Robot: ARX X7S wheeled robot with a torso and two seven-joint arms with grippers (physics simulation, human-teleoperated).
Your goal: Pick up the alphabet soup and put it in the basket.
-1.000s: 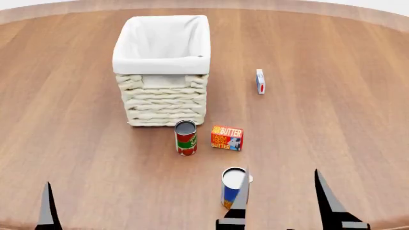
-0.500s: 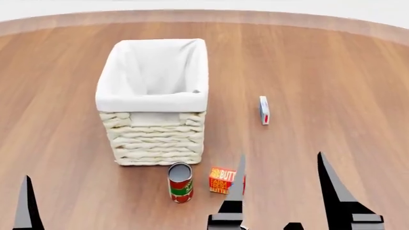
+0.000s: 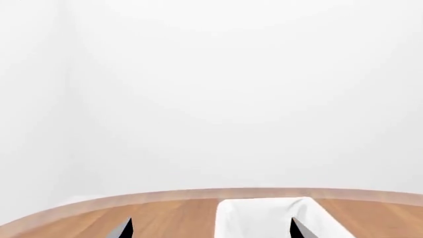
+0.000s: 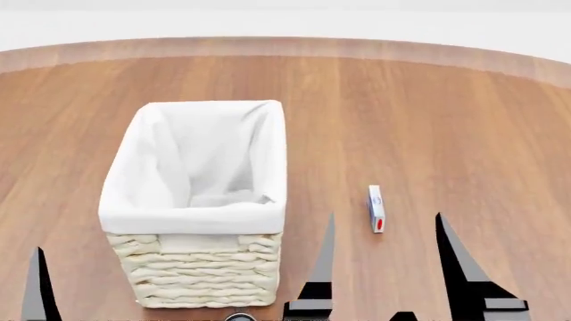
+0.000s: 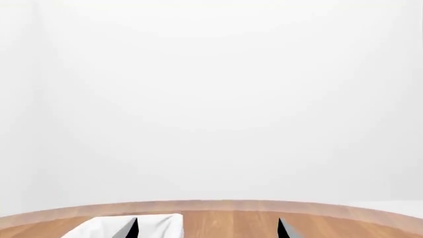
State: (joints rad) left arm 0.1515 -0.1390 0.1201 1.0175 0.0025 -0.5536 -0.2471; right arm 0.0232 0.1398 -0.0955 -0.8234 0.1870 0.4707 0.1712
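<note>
Wicker, cream and woven, makes up the basket (image 4: 200,281), which stands upright on our brown wooden table (image 4: 464,120) with its white cloth liner (image 4: 192,217) folded over the rim; in the head view the inside holds nothing we can see but cloth. We take the basket as our landmark.

To the right of the basket, well apart from it, a small white box (image 4: 376,208) lies on the table, with a red patch at its near end and a blue mark further up; any writing on it is too small for us to read.

Just at the basket's near wall, at the very edge of the head view, a dark round rim (image 4: 239,317) peeks in; we cannot tell what it belongs to.

We cannot find the alphabet soup in any of the three views, so we cannot say where it is.

Our right gripper (image 4: 386,267) shows two dark pointed fingers (image 4: 459,267) standing well apart, spread, with nothing between them, near the basket's near right corner. Our left gripper (image 3: 211,229) also has its two finger tips wide apart in its wrist view, with the basket's liner (image 3: 264,218) between them, farther off.
</note>
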